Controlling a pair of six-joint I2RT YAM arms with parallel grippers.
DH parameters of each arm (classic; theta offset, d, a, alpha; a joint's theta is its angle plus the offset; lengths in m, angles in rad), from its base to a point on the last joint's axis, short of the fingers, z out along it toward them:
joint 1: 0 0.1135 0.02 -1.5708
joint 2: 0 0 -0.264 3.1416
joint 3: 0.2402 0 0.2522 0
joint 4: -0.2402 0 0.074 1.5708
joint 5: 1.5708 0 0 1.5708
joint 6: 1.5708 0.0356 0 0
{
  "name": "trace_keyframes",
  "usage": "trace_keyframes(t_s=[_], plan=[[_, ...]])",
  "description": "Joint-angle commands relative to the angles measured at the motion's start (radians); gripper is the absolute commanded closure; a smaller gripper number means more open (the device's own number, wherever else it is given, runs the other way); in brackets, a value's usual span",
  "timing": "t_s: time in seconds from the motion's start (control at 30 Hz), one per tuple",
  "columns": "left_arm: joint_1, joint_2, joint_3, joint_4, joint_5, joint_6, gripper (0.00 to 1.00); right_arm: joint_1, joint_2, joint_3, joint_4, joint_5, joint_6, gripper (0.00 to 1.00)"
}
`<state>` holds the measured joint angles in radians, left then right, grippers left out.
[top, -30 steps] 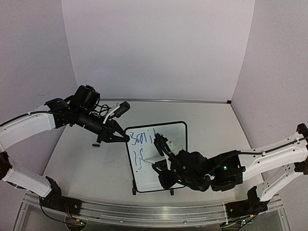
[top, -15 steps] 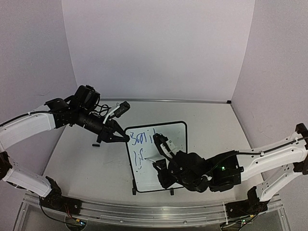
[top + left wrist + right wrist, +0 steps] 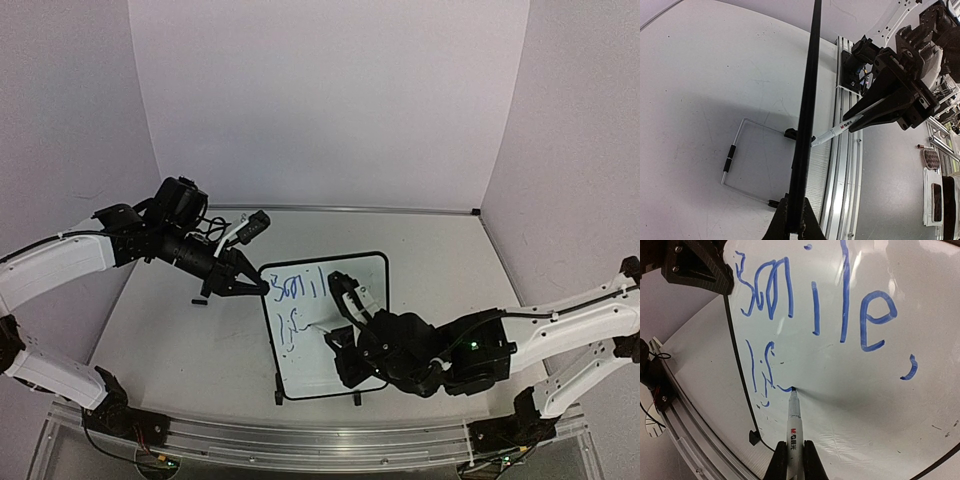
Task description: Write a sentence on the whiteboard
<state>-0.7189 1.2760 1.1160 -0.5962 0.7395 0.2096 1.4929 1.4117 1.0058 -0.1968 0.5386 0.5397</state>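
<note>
The whiteboard stands tilted on the table, white with a thin black frame; it also shows in the right wrist view. My left gripper is shut on its top left corner; in the left wrist view the frame runs edge-on between the jaws. The sentence reads "Smile," in blue, with "lif" and a short stroke begun below. My right gripper is shut on a white marker whose tip touches the board at the end of the second line. The marker also shows in the left wrist view.
A bent wire stand with black sleeves lies on the table behind the board. A small black marker cap lies left of the board. The aluminium rail runs along the near edge.
My right gripper has shifted slightly right along the second line with the marker on the board, adding a short stroke. The left arm has not moved.
</note>
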Motion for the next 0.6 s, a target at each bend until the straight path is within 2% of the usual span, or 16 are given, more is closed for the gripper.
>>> trace_keyframes(t_s=[0.0,0.17,0.57], plan=[[0.013,-0.021,-0.007,0.011,-0.061,0.021,1.00,-0.002,-0.034,0.019,-0.007,0.007,-0.012,1.00],[0.013,-0.023,-0.006,0.011,-0.063,0.021,1.00,-0.001,-0.067,0.004,0.045,-0.004,-0.046,1.00],[0.013,-0.015,-0.006,0.011,-0.063,0.021,1.00,-0.005,-0.005,0.053,0.049,0.013,-0.101,1.00]])
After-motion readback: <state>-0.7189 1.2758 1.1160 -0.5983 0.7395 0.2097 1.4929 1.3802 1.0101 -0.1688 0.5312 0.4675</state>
